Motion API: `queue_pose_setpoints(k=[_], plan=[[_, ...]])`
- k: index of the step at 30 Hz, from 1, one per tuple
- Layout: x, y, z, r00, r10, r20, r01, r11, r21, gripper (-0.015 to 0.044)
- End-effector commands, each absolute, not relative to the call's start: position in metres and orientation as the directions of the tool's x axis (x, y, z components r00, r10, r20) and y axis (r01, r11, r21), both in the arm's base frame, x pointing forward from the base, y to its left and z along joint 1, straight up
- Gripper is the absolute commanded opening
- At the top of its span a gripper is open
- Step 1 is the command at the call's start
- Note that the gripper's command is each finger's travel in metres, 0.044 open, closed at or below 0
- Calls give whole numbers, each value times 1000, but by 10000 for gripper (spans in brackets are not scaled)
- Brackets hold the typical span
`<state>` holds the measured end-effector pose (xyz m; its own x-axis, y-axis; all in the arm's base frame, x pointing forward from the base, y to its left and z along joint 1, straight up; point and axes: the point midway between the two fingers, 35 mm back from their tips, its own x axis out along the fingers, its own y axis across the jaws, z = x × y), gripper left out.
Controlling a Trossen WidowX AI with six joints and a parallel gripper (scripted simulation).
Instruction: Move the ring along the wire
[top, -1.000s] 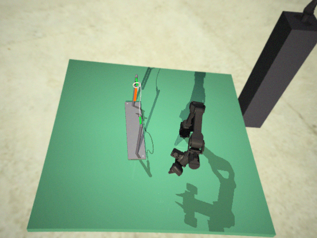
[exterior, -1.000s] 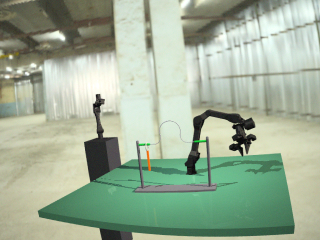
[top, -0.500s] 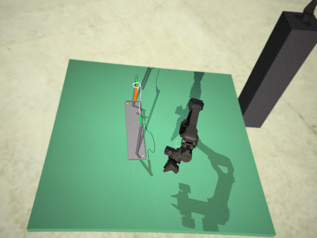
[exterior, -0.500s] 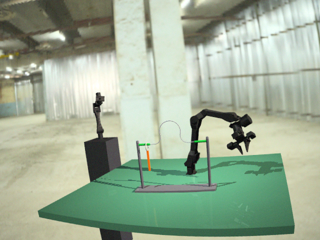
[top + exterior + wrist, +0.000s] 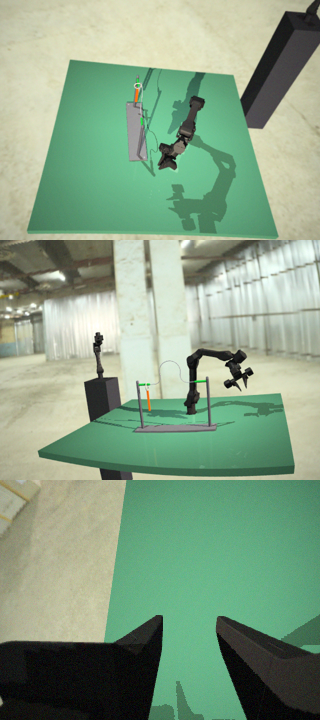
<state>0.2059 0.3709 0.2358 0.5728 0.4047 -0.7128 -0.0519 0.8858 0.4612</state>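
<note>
The white ring [image 5: 137,88] [image 5: 147,390] hangs on the green wire part [image 5: 142,384] next to the left post [image 5: 139,405], with its orange handle [image 5: 135,95] [image 5: 148,400] hanging straight down. The thin grey wire [image 5: 169,361] arcs over to the other green part [image 5: 141,120] [image 5: 200,381] at the right post [image 5: 208,402]. My gripper [image 5: 166,167] [image 5: 242,387] [image 5: 189,622] hovers in the air beyond the right post, far from the handle. Its fingers are partly open with only the table showing between them.
The posts stand on a grey base plate [image 5: 134,134] [image 5: 175,428] on the green table [image 5: 77,155] [image 5: 232,446] [image 5: 225,555]. A black pedestal [image 5: 279,69] [image 5: 102,395] with a second robot arm stands off the table. The table edge shows at the left of the wrist view.
</note>
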Motion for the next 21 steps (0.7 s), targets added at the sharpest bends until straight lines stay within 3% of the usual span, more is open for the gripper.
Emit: queue_pose_setpoints(k=[1, 21], plan=[[215, 368, 242, 576, 429, -696, -120, 887, 447, 160], [263, 346, 287, 638, 527, -561, -409, 850, 333, 160]])
